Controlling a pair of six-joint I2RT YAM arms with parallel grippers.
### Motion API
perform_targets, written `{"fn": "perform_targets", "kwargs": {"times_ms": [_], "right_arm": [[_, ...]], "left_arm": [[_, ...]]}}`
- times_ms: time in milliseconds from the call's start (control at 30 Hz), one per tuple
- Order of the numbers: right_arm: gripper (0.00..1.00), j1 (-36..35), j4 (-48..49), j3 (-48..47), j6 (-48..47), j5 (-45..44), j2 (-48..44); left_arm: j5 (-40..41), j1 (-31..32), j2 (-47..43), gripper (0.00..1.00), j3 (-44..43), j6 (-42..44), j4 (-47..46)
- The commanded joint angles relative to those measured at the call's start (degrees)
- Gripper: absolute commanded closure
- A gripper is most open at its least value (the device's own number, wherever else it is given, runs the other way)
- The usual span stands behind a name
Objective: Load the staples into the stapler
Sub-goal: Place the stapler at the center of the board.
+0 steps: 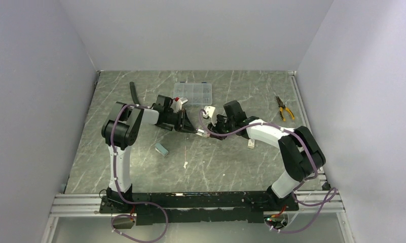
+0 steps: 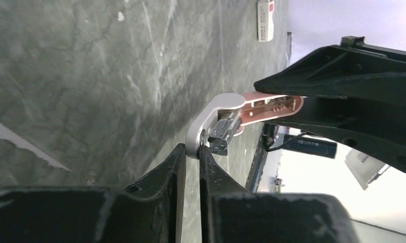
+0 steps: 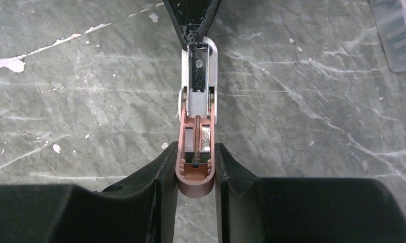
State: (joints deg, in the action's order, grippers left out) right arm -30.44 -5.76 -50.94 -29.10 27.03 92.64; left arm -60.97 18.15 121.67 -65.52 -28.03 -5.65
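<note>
A small pink stapler [image 3: 195, 172] hangs open above the table between both arms. My right gripper [image 3: 195, 152] is shut on its rounded pink rear end. Its grey-white arm [image 2: 218, 106] is swung away from the pink body, and my left gripper [image 2: 191, 149] pinches the tip of that arm between nearly touching fingertips. The open channel shows a spring rod and a short shiny silvery piece [image 3: 206, 136] that may be staples. In the top view the stapler [image 1: 204, 133] sits between the left gripper [image 1: 186, 124] and the right gripper [image 1: 213, 130].
A second small stapler [image 1: 161, 149] lies on the table left of centre. A white carton [image 1: 251, 144] lies beside the right arm. At the back are a clear compartment box [image 1: 193, 92], a black tube [image 1: 132, 91] and yellow-handled pliers [image 1: 285, 108].
</note>
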Motion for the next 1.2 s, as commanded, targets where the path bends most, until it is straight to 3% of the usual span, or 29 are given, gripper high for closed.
{"fn": "perform_targets", "kwargs": {"times_ms": [0, 500, 967, 1167], "right_arm": [[1.00, 1.17, -0.34, -0.73, 2.49, -4.55, -0.43], [0.99, 1.21, -5.49, -2.45, -7.35, -3.34, 1.42], [0.68, 2.55, -6.94, -2.64, -12.15, -0.55, -0.24], [0.58, 3.44, -7.98, -4.58, -12.24, 0.75, -0.84]], "left_arm": [[8.86, -2.62, 1.57, 0.78, -1.54, 5.52, 3.29], [8.86, -2.60, -6.75, 0.45, -1.40, 15.80, 10.58], [10.77, -2.67, -19.36, 0.28, -3.13, 29.78, 24.14], [11.83, -2.92, -23.61, 0.25, -2.15, 33.78, 27.03]]}}
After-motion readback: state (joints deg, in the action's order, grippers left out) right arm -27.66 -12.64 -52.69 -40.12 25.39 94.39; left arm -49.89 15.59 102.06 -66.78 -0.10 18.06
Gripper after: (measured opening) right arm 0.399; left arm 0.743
